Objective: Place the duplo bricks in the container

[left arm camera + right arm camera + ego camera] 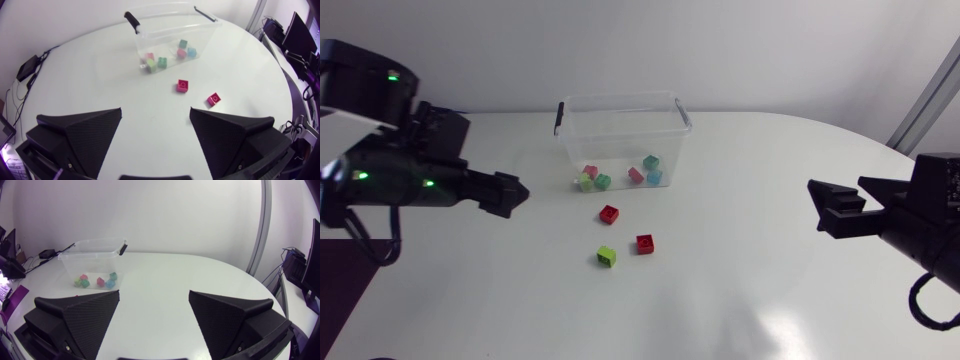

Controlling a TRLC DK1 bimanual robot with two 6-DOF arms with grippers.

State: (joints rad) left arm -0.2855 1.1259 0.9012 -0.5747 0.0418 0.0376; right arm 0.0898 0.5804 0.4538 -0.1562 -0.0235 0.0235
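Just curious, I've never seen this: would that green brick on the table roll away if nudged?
The green brick looks boxy, so it probably won't roll. Small and seemingly plastic, it would likely slide on the smooth table. It looks rigid, so gripping shouldn't bend it.

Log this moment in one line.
left claw open, empty | right claw open, empty | container holds several bricks | loose on table: two red bricks, green brick

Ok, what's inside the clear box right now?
Six bricks lie on the floor of the box: two pink, two green, one teal, one blue. Its walls are clear, so nothing seems hidden.
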